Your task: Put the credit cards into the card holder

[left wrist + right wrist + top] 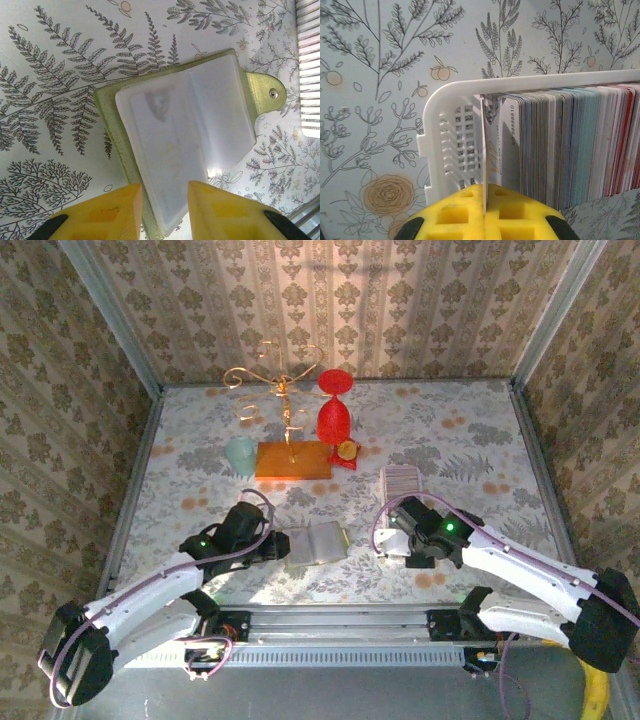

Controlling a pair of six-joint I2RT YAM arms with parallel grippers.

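Right gripper (484,194) pinching card (483,140) at rack (449,135) end; left gripper (165,202) spread over card holder (190,125) edge.

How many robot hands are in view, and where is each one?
2. The left hand is at a corner of the card holder, jaws apart; the right hand pinches one credit card in the white basket.

Lower centre, the right tool (484,212) pinches an edge-on card (483,140) beside credit cards (570,145) packed in a white tray (445,145).
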